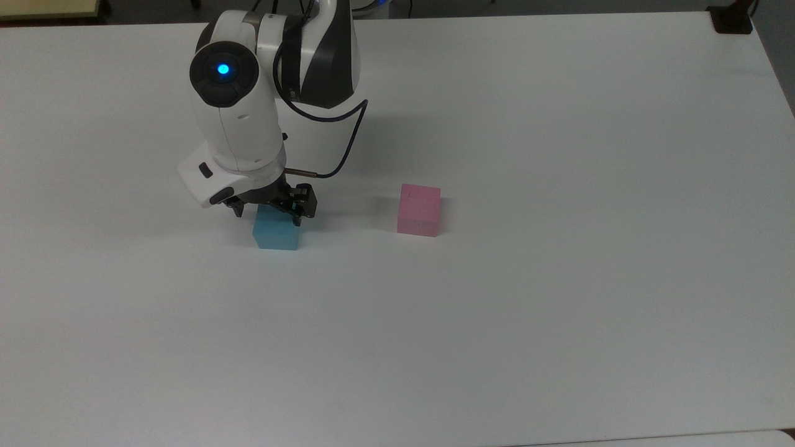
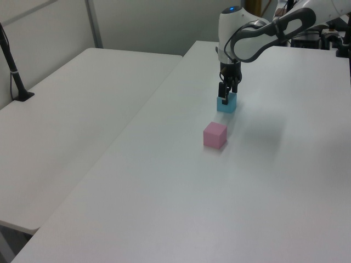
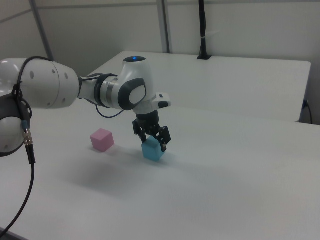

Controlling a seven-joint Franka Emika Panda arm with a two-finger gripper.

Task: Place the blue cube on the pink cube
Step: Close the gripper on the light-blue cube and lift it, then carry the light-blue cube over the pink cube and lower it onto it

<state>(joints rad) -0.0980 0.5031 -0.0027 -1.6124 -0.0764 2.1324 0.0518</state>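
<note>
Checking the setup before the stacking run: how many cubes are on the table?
2. The blue cube sits under the gripper, at the top view's left; the pink cube stands apart to the top view's right. Nothing appears hidden.

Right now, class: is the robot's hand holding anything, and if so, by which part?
Nothing is held yet. The open hand straddles the blue cube, which sits on the table, one finger at each side.
</note>
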